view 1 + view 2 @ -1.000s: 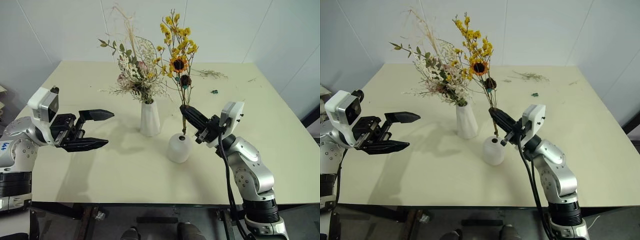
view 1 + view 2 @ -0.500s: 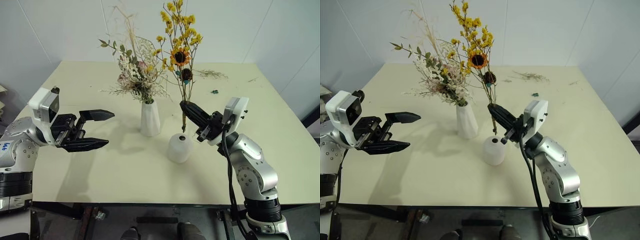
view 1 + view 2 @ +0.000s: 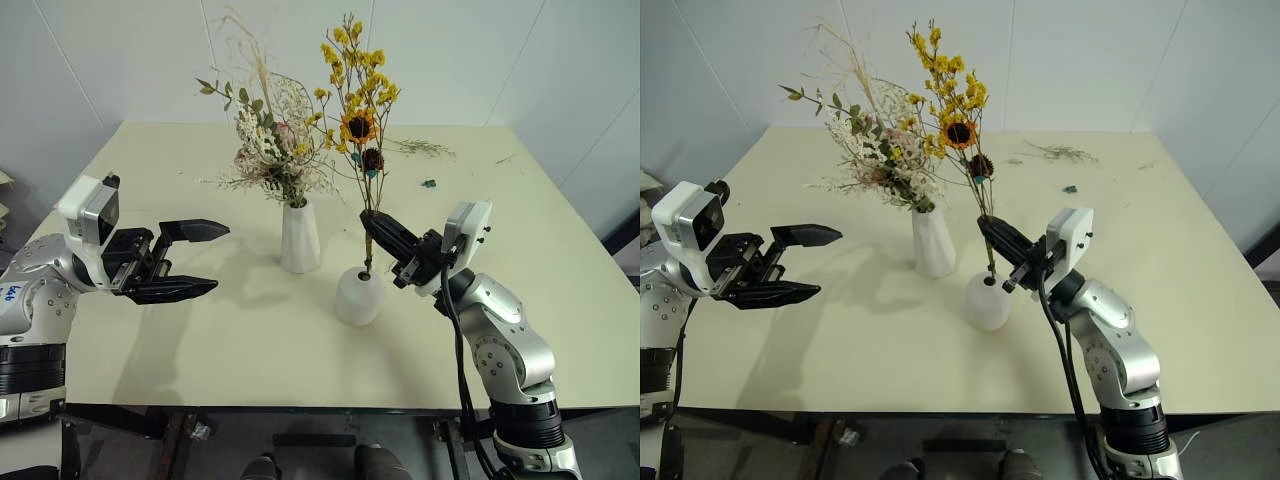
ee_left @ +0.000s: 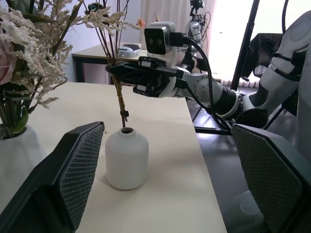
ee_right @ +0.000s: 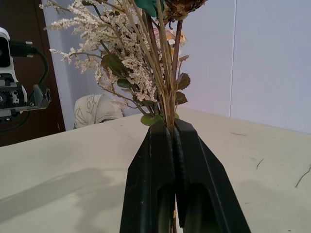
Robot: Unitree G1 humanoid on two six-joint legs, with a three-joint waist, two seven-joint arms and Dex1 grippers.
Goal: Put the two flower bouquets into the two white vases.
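Matte white ceramic, two vases mid-surface: the tall cone vase [image 3: 299, 237] carries the pink rose bouquet [image 3: 270, 150], and the squat dome vase [image 3: 358, 295] just beside it takes the yellow bouquet [image 3: 358, 95], stems pinched in the right gripper [image 3: 375, 225]. Left gripper [image 3: 195, 260] hangs apart, jaws wide. Loose twigs [image 3: 420, 148] litter the far edge.

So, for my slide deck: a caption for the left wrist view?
Right hand lowers yellow bouquet stems into short white vase.
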